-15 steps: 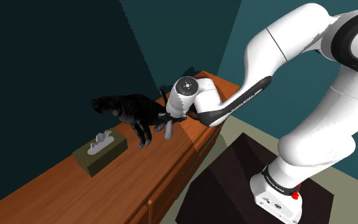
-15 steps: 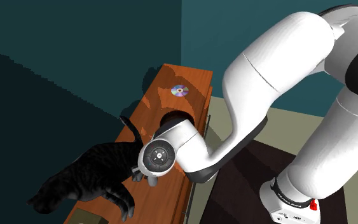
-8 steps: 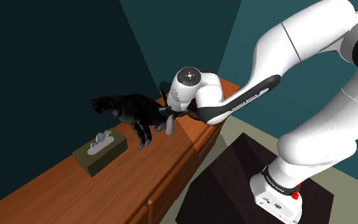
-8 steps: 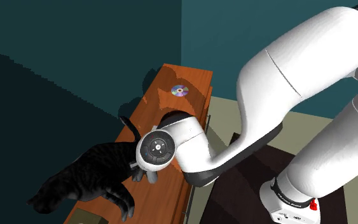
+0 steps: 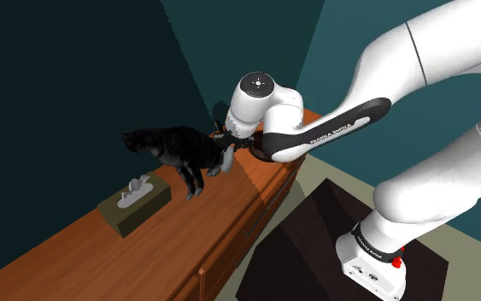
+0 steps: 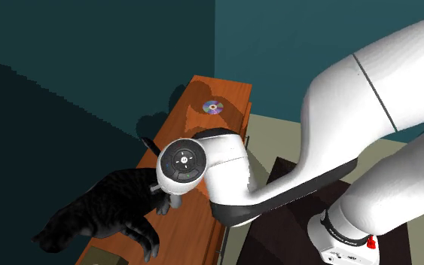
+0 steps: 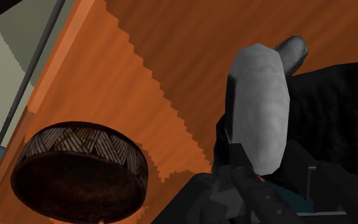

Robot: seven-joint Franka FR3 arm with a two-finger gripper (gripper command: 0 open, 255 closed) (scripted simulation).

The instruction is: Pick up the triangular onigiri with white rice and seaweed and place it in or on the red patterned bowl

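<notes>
Onigiri [image 5: 215, 166], drawn pale grey, is held above the wooden sideboard [image 5: 102, 248] in the shoulder view. It is clamped in the black gripper [image 5: 226, 153], just right of a black cat [image 5: 168, 147]. A tissue box [image 5: 134, 203] sits on the wood farther toward that view's left.

In the second exterior view, the onigiri [image 6: 175, 201] pokes out below the arm's round white wrist, beside the cat [image 6: 101, 214]. A shiny disc [image 6: 213, 107] lies at the sideboard's far end.

In the wrist view, the two fingers are closed on the onigiri [image 7: 260, 108], one on either side. On the wood beneath stands a dark reddish bowl [image 7: 82, 145] with a pale zigzag band, apart from the onigiri. The cat [image 7: 336, 108] is behind the onigiri.
</notes>
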